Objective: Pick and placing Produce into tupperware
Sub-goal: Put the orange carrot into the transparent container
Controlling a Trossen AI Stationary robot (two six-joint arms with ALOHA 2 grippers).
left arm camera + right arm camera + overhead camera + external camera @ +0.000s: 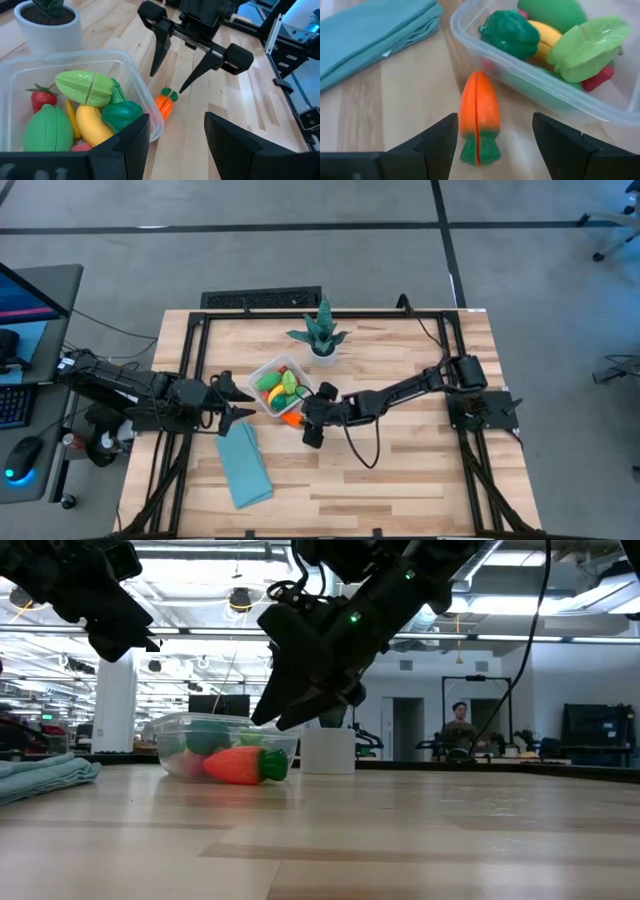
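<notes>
- Looking down from the high view, I see my right gripper (301, 420) spread apart over the carrot (291, 419), frame centre, beside the tupperware (262, 371).
- Low view: carrot (240, 765) on the table, touching the tupperware (170, 730).
- Left wrist view: left gripper (176, 134) released, empty.

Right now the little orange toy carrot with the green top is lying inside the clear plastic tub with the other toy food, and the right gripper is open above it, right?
Not quite. The orange toy carrot lies on the wooden table just outside the clear plastic tub, as the right wrist view shows. The right gripper is indeed open above it.
</notes>
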